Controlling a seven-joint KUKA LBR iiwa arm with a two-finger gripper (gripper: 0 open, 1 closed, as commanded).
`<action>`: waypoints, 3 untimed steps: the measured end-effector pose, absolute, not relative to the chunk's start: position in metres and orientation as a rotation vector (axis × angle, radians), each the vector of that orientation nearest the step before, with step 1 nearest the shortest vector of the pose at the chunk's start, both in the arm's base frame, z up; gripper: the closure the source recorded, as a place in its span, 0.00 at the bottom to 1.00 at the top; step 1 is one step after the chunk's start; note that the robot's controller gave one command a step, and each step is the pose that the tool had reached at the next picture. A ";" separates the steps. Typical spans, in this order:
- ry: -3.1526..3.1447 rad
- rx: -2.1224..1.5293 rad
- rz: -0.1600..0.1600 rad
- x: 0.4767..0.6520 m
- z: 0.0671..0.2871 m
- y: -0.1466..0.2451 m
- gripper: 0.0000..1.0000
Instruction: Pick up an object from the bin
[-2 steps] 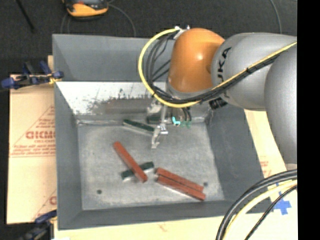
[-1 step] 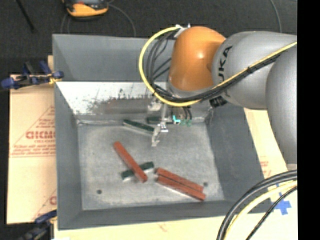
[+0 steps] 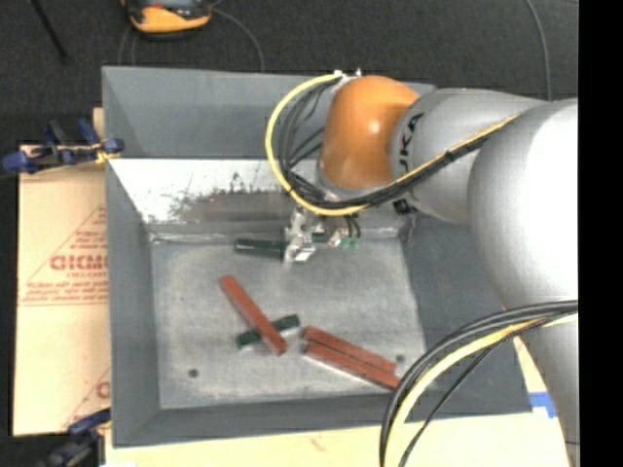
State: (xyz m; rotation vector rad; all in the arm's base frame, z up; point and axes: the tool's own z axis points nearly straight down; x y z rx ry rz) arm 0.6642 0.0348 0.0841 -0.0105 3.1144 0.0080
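You see the end effector [image 3: 300,246] low at the back of the grey metal bin [image 3: 127,309], close to the scuffed rear wall [image 3: 204,200]. You cannot tell from this view whether it is apart or together.

Its tip meets the right end of a slim dark green bar [image 3: 255,247], which lies flat along the foot of that wall. Whether the bar is gripped is not visible.

Just right of the tip you see a small bright green piece [image 3: 347,243], partly hidden by the wrist.

The glossy orange cover [image 3: 365,129] and a looping yellow cable [image 3: 277,154] hang over the back of the bin.

Well apart, towards the front, a flat red-brown slat [image 3: 245,307] lies diagonally across a short dark green stick [image 3: 255,339]. Just beside them to the right lie two red-brown bars side by side. The speckled floor round the dark green bar is bare.
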 end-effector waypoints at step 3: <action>3.111 -0.007 0.009 0.665 0.085 0.035 1.00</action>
